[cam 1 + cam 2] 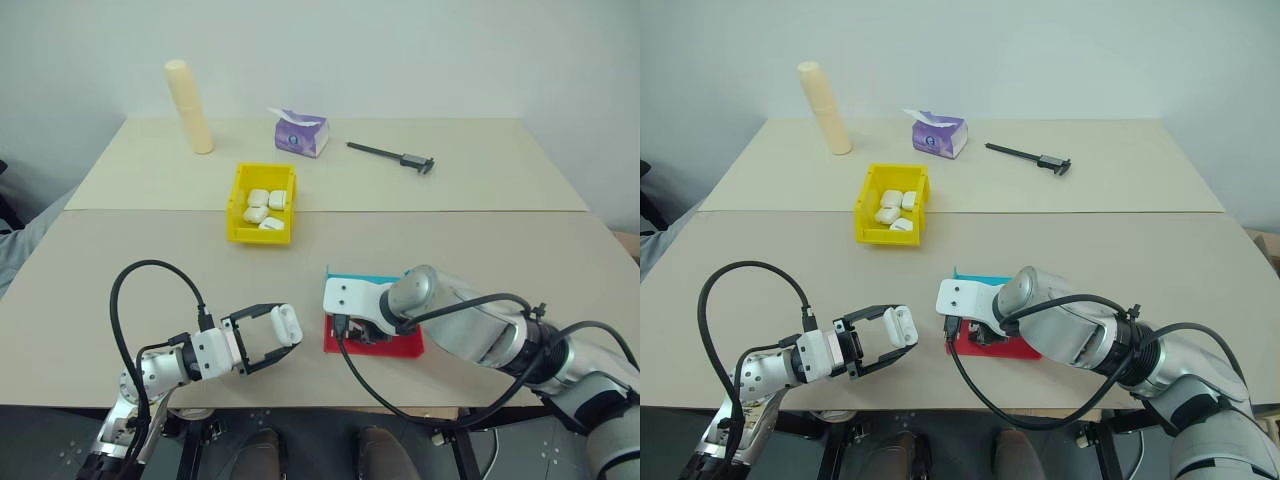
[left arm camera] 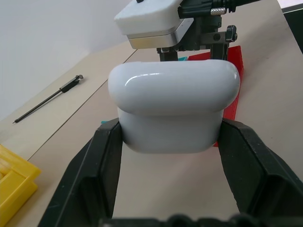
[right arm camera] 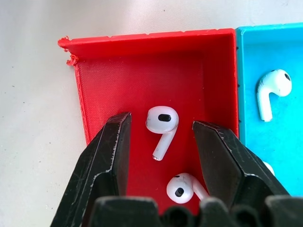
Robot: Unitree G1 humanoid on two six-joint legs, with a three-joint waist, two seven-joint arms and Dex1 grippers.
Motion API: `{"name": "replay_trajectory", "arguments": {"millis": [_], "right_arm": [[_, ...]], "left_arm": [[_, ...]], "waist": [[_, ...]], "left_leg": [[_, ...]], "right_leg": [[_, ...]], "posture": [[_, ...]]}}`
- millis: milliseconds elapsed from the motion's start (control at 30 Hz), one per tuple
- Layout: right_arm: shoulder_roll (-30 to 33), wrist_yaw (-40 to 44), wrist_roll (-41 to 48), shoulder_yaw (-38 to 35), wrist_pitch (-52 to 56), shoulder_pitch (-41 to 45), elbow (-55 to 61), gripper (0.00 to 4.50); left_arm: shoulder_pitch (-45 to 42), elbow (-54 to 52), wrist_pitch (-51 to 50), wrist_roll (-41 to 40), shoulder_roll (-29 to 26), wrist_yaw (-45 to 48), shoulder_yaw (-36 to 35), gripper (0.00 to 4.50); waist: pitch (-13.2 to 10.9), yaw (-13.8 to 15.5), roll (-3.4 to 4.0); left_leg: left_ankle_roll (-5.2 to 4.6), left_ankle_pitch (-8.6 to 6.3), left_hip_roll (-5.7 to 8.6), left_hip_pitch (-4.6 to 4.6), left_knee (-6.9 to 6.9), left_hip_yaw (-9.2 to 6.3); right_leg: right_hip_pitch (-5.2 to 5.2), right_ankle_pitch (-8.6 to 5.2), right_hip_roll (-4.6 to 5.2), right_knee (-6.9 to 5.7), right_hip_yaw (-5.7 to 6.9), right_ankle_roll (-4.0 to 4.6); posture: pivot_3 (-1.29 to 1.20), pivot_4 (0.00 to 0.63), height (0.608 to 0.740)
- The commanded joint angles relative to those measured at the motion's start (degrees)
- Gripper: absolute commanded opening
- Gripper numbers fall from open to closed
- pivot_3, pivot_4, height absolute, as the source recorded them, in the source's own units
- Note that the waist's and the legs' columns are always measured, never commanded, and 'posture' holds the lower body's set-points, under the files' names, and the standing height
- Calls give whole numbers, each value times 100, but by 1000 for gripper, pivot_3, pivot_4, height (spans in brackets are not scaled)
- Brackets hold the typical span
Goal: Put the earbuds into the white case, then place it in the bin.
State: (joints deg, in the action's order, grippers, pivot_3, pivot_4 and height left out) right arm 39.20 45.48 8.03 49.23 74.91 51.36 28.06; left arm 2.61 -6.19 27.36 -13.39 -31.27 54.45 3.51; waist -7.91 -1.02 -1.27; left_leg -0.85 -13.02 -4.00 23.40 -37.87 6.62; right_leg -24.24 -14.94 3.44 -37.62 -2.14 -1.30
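Right wrist view: the right gripper [image 3: 161,137] hangs half open over the red tray compartment [image 3: 142,71], one earbud [image 3: 162,126] lying between its jaws, untouched. Advice: descend squarely, close on the bud's body. The left gripper [image 1: 272,338] is clamped on the white case [image 1: 286,323], above the bench [image 1: 520,190]; lid open.

Room bright, light even and diffuse from above — shadows on bench [image 1: 480,250] faint, soft-edged. White case [image 2: 173,106] carries soft glare streak along rounded top. Earbuds [image 3: 162,124] show small highlights. Close up, claw fingers [image 3: 111,161] go slightly soft — background wall hazy.
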Motion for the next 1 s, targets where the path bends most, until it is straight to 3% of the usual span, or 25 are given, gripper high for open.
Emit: {"name": "replay_trajectory", "arguments": {"millis": [33, 133, 233, 700, 800, 1000], "right_arm": [[12, -31, -35, 48, -105, 69, 87, 2481], [34, -21, -54, 88, -144, 69, 81, 2481], [37, -21, -52, 92, -167, 56, 82, 1940], [59, -63, -88, 160, -226, 57, 72, 1940], [109, -60, -126, 223, -262, 55, 80, 1434], [109, -73, -139, 196, -271, 34, 76, 1434]], "left_arm": [[-28, -122, 38, 9, -36, -76, -11, 2762], [-34, -114, 46, 35, -27, -102, -14, 2762], [-28, -105, 35, 47, -26, -116, -1, 2762], [-16, -124, 15, 112, -27, -216, 5, 2762], [-19, -123, 13, 132, -33, -234, 10, 2762], [-16, -133, 9, 146, -29, -257, 23, 2762]], "waist": [[0, 0, 0], [0, 0, 0], [0, 0, 0], [0, -1, 0], [0, -1, 0], [0, 1, 0]], "left_leg": [[0, 0, 0, 0, 0, 0], [0, 0, 0, 0, 1, 0], [0, 0, 0, 0, 1, 0], [0, 0, -1, -1, 2, 0], [0, 0, -1, -1, 2, 0], [0, 0, -1, 0, 2, 0]], "right_leg": [[0, 0, 0, 0, 0, 0], [0, 0, 0, 0, 0, 0], [0, 0, 0, 1, 0, 0], [0, 0, 0, 2, 0, 1], [0, -1, 0, 2, 1, 1], [0, -1, 1, 3, 1, 1]], "posture": [[0, 150, 740], [0, 150, 740], [0, 150, 740], [0, 150, 740], [0, 150, 740], [0, 150, 740]]}}
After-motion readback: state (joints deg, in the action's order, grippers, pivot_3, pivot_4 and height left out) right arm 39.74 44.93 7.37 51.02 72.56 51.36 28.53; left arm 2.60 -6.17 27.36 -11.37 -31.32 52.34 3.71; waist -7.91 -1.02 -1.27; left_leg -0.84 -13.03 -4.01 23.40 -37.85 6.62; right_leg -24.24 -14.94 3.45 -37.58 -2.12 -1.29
